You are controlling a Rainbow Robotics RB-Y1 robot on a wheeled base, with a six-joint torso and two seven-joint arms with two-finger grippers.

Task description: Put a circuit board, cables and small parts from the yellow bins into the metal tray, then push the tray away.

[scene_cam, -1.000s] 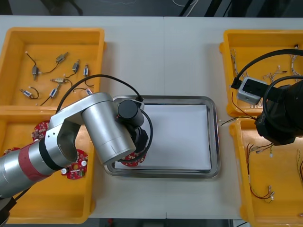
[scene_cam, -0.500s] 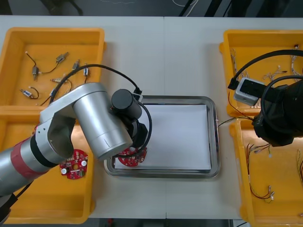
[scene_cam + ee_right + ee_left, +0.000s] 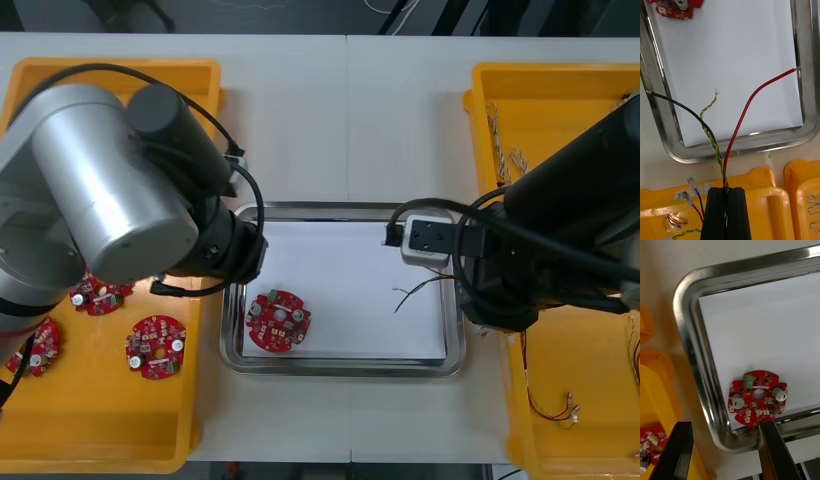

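**One board in the tray, cables hanging over it**

A round red circuit board (image 3: pixel 278 321) lay flat on the white inside of the metal tray (image 3: pixel 340 368). It was in the corner nearest the robot on its left side, close to the rim but apart from it. Nothing held it. The left gripper (image 3: pixel 724 423) hovered above the middle of the tray's left rim. Its two black fingers (image 3: pixel 679 450) stood wide apart with nothing between them, and the board showed just past the fingertips.

At the other side of the tray the right gripper (image 3: pixel 726 189) was pressed closed on a small bundle of cables (image 3: pixel 420 290). From its wrist camera I could count three:

- a red cable (image 3: pixel 748 101), whose bare tip reached the tray's rim
- a black cable (image 3: pixel 681 103), whose end passed over the opposite rim
- a twisted yellow-and-green cable (image 3: pixel 713 138), which ended over the white sheet

Whether any of them touched the tray, I could not tell. The gripper itself was above the tray's right rim, just beside the yellow bins.

The near bin on the left (image 3: pixel 100 440) held more red boards (image 3: pixel 155 346), lying loose. The near bin on the right (image 3: pixel 535 455) had a few thin cables (image 3: pixel 550 405) on its floor — all of this on the light table (image 3: pixel 340 120).
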